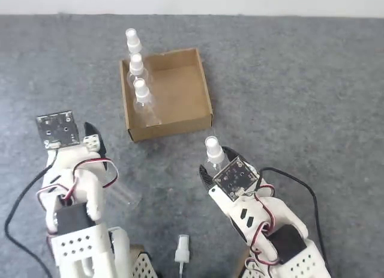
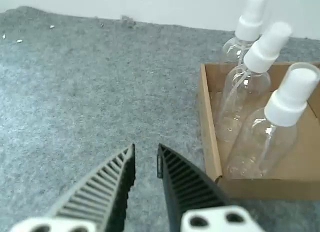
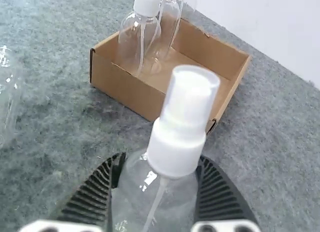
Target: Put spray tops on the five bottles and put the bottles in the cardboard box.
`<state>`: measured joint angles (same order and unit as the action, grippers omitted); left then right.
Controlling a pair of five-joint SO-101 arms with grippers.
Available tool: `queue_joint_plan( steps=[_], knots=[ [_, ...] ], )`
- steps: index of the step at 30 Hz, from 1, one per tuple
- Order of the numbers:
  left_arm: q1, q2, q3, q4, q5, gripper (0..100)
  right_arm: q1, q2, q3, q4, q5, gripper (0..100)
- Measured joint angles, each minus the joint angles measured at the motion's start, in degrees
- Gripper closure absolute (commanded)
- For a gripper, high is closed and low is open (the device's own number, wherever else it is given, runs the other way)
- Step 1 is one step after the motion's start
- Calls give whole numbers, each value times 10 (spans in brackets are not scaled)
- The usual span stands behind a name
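A capped bottle (image 3: pixel 167 157) tight in the right jaws near the cardboard box (image 1: pixel 170 128); left jaws narrowly apart over open carpet (image 2: pixel 75 86).

The left gripper (image 2: pixel 146 153) is near the front left corner of the cardboard box (image 1: pixel 171 129), jaws slightly apart, holding nothing. The right gripper (image 3: pixel 157 167), before the box's front right corner, clamps an upright bottle (image 3: pixel 176 139).

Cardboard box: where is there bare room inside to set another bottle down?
The cardboard box has bare floor from the three capped bottles to the wall nearer the right claw. Crowded along the opposite wall, where those bottles stand.
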<state>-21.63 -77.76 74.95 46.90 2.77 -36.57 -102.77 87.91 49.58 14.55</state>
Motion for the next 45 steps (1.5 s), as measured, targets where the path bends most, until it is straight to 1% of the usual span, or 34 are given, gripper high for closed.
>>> queue_joint_plan(
  steps=[3, 7, 11, 21, 25, 28, 34, 38, 45],
  knots=[
    [0, 0, 27, -17, -1, 934, 0, 0, 4, -20, -3, 961],
    [0, 0, 62, -67, -1, 934, 2, 0, 31, -63, -4, 961],
    [0, 0, 76, -97, -1, 934, 1, 0, 45, -101, -4, 961],
    [0, 0, 124, -191, -2, 934, 0, 0, 46, -110, -4, 961],
    [0, 0, 124, -194, -2, 934, 0, 0, 43, -110, -4, 961],
    [0, 0, 124, -194, -2, 934, 4, 1, 11, -110, -4, 961],
    [0, 0, 124, -197, -2, 934, 43, 1, -45, -110, -4, 961],
    [0, 0, 124, -197, -2, 934, 47, 0, -77, -111, -4, 961],
    [0, 0, 124, -197, -2, 934, 52, 13, -95, -200, -4, 961]
  ],
)
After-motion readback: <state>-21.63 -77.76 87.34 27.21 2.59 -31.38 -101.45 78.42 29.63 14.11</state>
